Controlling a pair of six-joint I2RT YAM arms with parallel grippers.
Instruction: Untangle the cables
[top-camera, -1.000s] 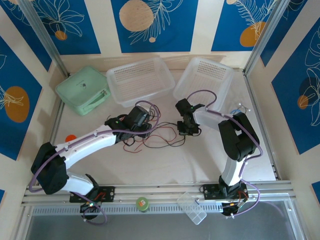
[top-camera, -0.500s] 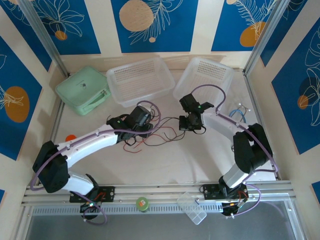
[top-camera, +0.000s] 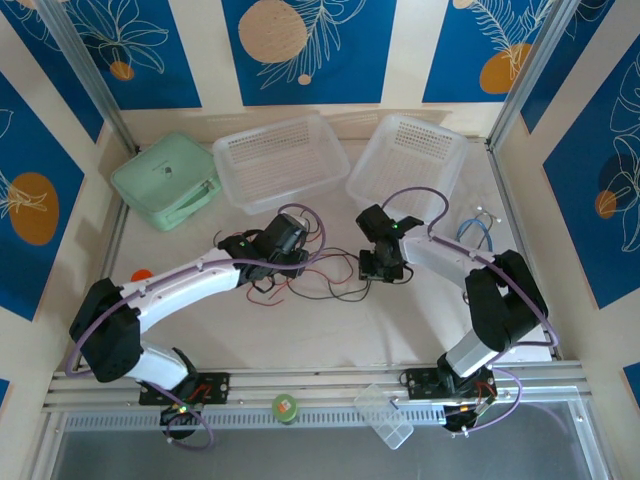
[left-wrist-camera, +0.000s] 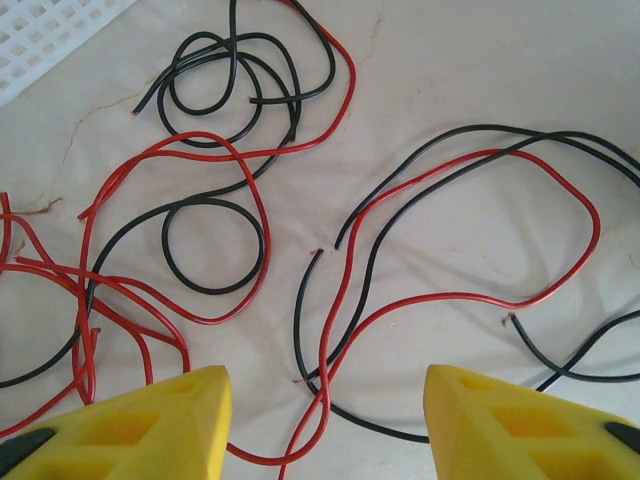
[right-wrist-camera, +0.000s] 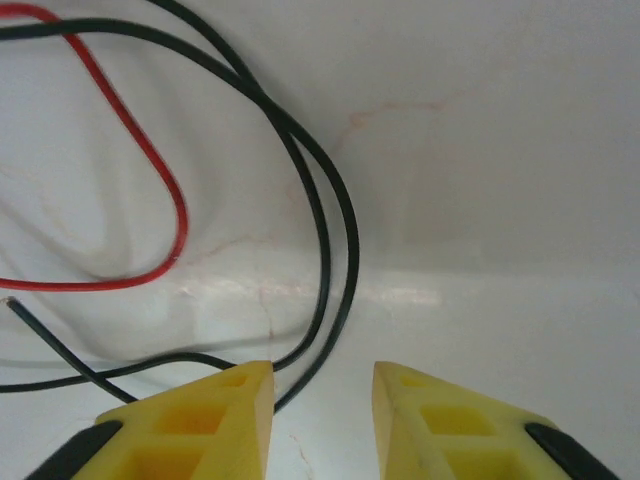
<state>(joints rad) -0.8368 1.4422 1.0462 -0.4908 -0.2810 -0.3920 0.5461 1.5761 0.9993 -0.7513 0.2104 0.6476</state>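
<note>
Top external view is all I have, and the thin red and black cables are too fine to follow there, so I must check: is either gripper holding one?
Observer: No. The left wrist view shows the left gripper open, with nothing between its fingers. The thin red and black cables lie loose on the white table beneath it.
Operator: And the right one?
Observer: The right wrist view shows the right gripper open too, its gap empty. Two black strands curve across the table and end up beside one yellow fingertip.
</note>
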